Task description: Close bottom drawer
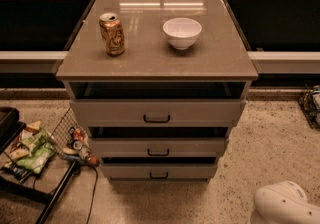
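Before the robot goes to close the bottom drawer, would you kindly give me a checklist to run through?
1. The bottom drawer is ajar, front facing out: ok.
2. Its handle is unobstructed: ok.
3. Nothing sticks up in the drawer's gap: cannot tell, too dark.
4. The gripper is in view: not ok; only a white arm part shows at the lower right.
5. The can and bowl stand upright on the cabinet top: ok.
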Robot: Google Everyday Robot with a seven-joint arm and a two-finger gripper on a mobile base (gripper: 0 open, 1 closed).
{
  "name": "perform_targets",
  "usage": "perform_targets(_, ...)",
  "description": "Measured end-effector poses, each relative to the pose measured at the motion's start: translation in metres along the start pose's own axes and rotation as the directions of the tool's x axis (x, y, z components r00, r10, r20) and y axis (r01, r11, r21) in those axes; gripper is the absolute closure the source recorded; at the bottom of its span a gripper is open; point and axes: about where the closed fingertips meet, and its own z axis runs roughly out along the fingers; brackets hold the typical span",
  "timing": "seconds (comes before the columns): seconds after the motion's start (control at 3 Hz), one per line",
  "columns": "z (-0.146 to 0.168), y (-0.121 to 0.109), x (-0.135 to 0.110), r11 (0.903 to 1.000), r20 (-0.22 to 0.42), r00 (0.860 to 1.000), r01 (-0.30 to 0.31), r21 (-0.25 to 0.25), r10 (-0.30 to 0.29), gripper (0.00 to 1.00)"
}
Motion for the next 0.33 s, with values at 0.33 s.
perform_targets(0.33,-0.0551,0.0146,0.0407,0.9814,0.064,0.987,-0.156,0.112,0.149,1.0)
